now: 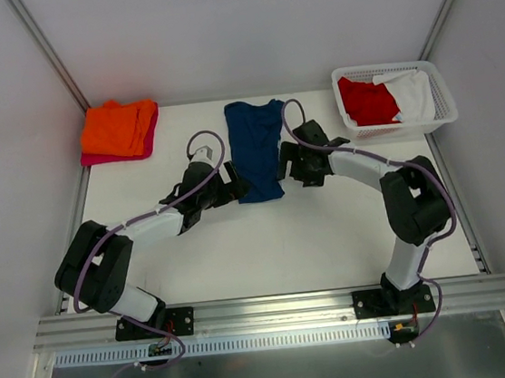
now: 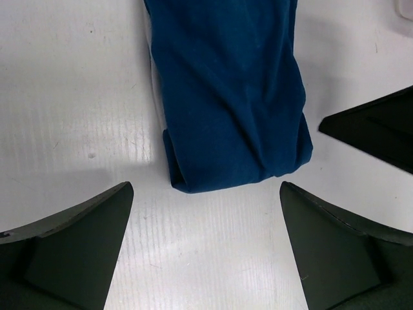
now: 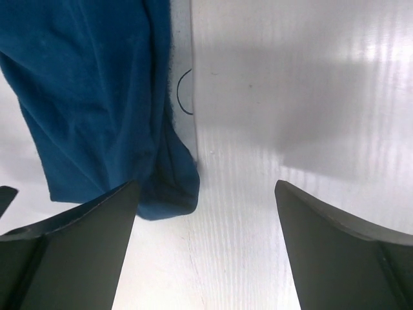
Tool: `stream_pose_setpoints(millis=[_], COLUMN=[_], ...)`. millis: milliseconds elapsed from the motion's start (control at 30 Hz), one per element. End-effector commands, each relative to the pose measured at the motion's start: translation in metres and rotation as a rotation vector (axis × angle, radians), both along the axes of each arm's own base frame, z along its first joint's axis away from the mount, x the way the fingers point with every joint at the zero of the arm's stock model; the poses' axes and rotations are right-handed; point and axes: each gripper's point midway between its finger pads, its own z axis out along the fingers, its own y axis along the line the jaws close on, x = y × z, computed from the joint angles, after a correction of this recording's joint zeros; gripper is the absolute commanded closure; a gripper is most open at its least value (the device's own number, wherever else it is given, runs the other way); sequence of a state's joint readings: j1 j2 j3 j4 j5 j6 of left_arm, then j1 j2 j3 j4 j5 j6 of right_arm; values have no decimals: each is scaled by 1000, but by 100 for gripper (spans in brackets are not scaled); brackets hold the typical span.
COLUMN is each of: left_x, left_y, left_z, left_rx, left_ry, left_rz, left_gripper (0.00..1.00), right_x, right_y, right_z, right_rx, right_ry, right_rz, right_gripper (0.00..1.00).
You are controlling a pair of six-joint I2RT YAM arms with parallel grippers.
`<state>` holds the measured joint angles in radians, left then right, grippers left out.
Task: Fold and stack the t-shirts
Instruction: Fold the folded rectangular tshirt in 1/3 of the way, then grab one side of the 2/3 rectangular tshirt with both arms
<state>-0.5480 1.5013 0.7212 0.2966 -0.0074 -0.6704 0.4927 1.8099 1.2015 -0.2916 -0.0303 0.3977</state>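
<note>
So the navy t-shirt point(image 1: 255, 148) lies mid-table as a long narrow strip, prob halfway thru folding. Left gripper point(image 2: 206, 194) and right gripper point(image 3: 205, 187) are both wide open w/ nothing held (flanking its near end). Next imo: pinch the near corners, fold toward the collar, then stack it on the orange t-shirt point(image 1: 118, 127).

Ahead of the left jaws, the navy t-shirt point(image 2: 229, 97) runs off the top edge of the left wrist view. In the right wrist view the top and left edges cut it, and the right jaws cover part of its near hem. Far left of the left jaws, the magenta-pink t-shirt point(image 1: 103, 158) shows only a rim under the orange t-shirt point(image 1: 118, 127). Beyond the right jaws, the basket point(image 1: 410, 127) wall hides part of the red t-shirt point(image 1: 366, 101) and white t-shirt point(image 1: 413, 96).
</note>
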Motion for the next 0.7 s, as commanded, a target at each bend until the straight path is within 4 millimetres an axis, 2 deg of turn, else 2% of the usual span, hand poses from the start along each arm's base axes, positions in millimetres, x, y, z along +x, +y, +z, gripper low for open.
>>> stream_pose_setpoints(millis=[0,33,200,533,667], left_x=[6,6,6,6,5], left_y=[-2,-2,-11,-11,-12], left_z=[18,16,16,12,7], left_rx=[-61,-62,-94,-86,-95], left_ry=[-49,-46,-30,-28,-19], left_rz=[18,22,-9,-10,-13], left_gripper=[1,1,1,1,1], right_x=[9,16,20,0,-11], right_y=[-16,-16,-13,6,29], right_z=[37,45,52,20,4], right_rx=[4,11,14,77,83], right_ry=[-82,-99,-90,-39,-10], right_rz=[-25,-27,-20,-27,9], right_gripper=[9,9,9,9,9])
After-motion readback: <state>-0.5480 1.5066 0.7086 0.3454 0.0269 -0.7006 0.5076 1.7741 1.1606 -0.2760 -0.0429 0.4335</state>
